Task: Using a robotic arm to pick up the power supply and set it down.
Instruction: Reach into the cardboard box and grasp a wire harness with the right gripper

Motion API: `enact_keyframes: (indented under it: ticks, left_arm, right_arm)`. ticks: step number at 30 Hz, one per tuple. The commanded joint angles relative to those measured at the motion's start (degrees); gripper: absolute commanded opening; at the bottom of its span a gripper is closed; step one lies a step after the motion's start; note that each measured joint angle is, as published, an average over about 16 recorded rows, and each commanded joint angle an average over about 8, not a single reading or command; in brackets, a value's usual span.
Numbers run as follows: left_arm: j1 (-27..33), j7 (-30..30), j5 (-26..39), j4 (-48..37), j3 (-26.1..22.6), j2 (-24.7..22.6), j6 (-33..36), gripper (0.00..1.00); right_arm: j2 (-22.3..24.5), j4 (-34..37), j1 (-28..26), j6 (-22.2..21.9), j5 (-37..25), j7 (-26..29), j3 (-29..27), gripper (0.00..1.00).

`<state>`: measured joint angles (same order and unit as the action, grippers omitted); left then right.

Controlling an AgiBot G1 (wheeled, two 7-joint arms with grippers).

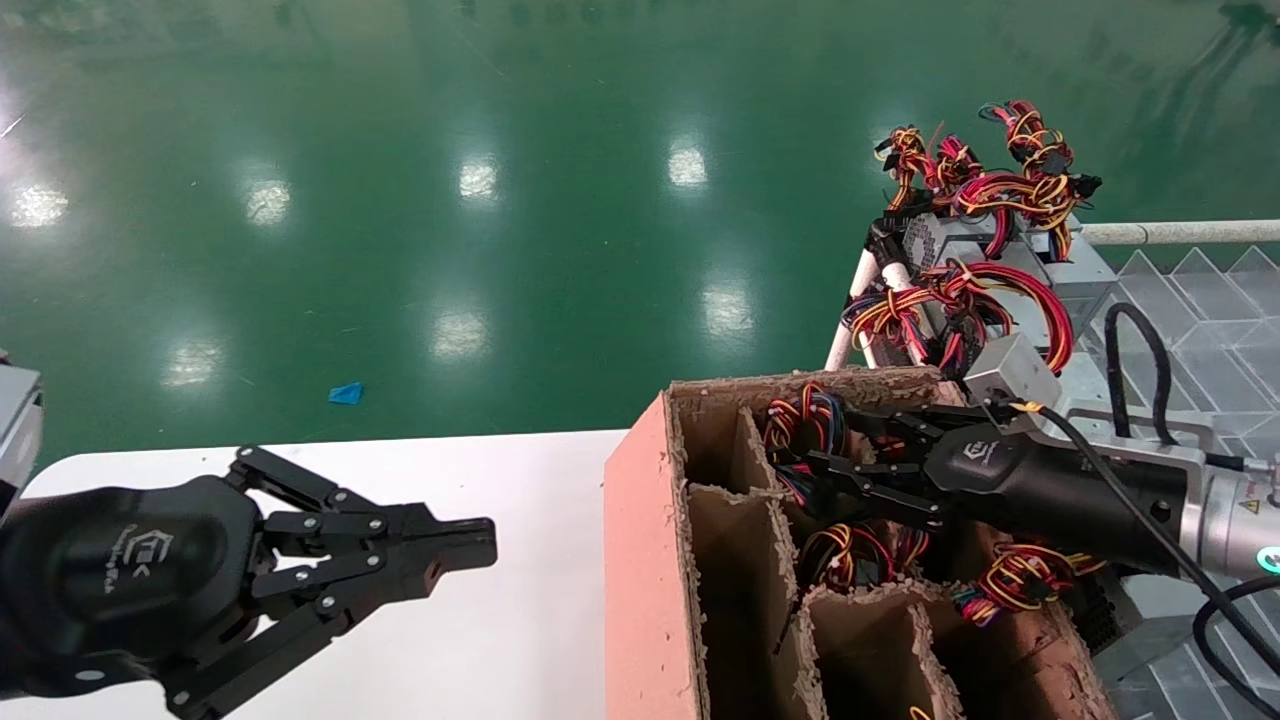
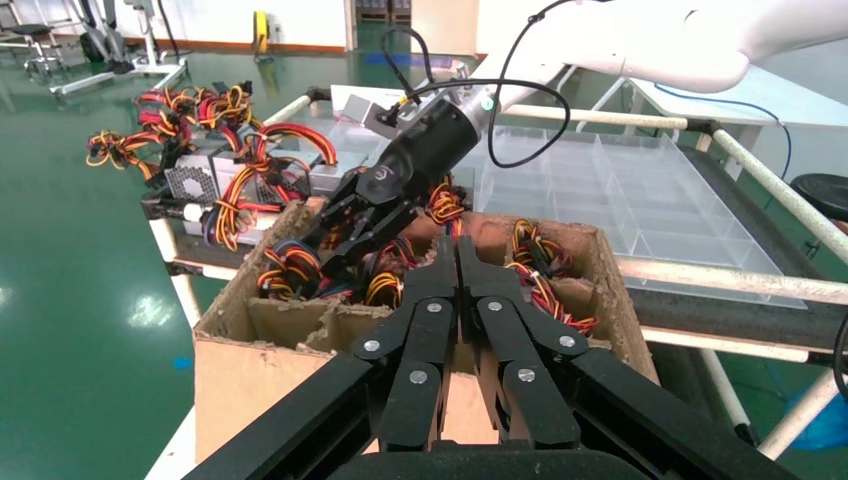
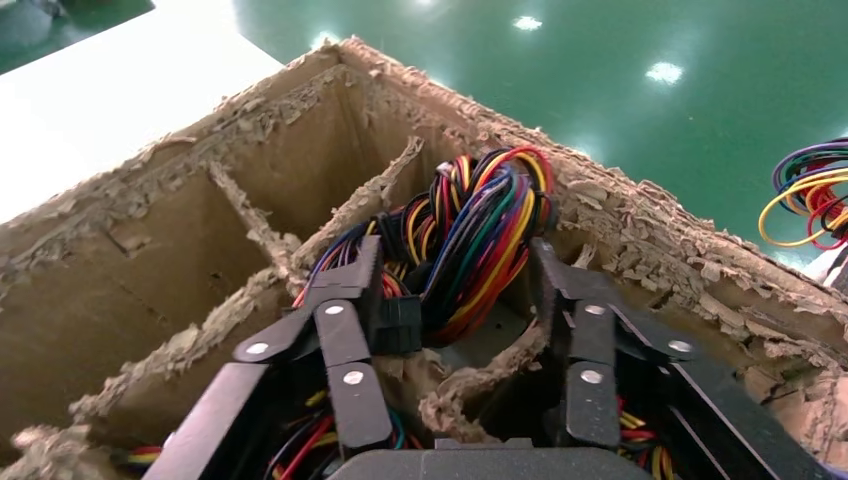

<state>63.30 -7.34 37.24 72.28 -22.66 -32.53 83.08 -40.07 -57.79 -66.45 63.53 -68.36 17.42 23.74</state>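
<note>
Right end effector point(image 1: 815, 470): centre right of the head view, reaching into the top rear cell of the cardboard divider box point(image 1: 640, 560); jaws spread wide either side of a wire bundle point(image 3: 470, 240), not closed on it; power supply point(image 1: 800, 425): in that cell, only its wires showing; left end effector point(image 1: 470, 545): lower left, over the white table point(image 1: 520, 600), jaws closed, empty.

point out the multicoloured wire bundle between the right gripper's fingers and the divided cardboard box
multicoloured wire bundle point(image 3: 480, 240), right wrist view, middle of the loop
divided cardboard box point(image 1: 640, 560), head view, pink outer wall
</note>
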Motion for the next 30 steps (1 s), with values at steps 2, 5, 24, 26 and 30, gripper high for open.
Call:
enact_keyframes:
  ticks: [2,5,24,26,30]
  left_arm:
    - [0.0,0.0,0.0,0.0,0.0,0.0,0.0,0.0]
    - [0.0,0.0,0.0,0.0,0.0,0.0,0.0,0.0]
    - [0.0,0.0,0.0,0.0,0.0,0.0,0.0,0.0]
    - [0.0,0.0,0.0,0.0,0.0,0.0,0.0,0.0]
    - [0.0,0.0,0.0,0.0,0.0,0.0,0.0,0.0]
  right_arm:
    - [-0.2,-0.1,0.7,-0.6,0.4,0.3,-0.2,0.0]
    - [-0.6,0.7,0.7,-0.4,1.1,0.3,-0.4,0.0]
    - [-3.4,10.1,-1.7,3.2,2.5,-4.5,-0.5,0.0]
    - [-3.7,10.9,-1.9,4.0,3.0,-5.5,-0.7,0.0]
    - [-3.8,11.9,-2.0,6.1,4.5,-7.6,-1.3,0.0]
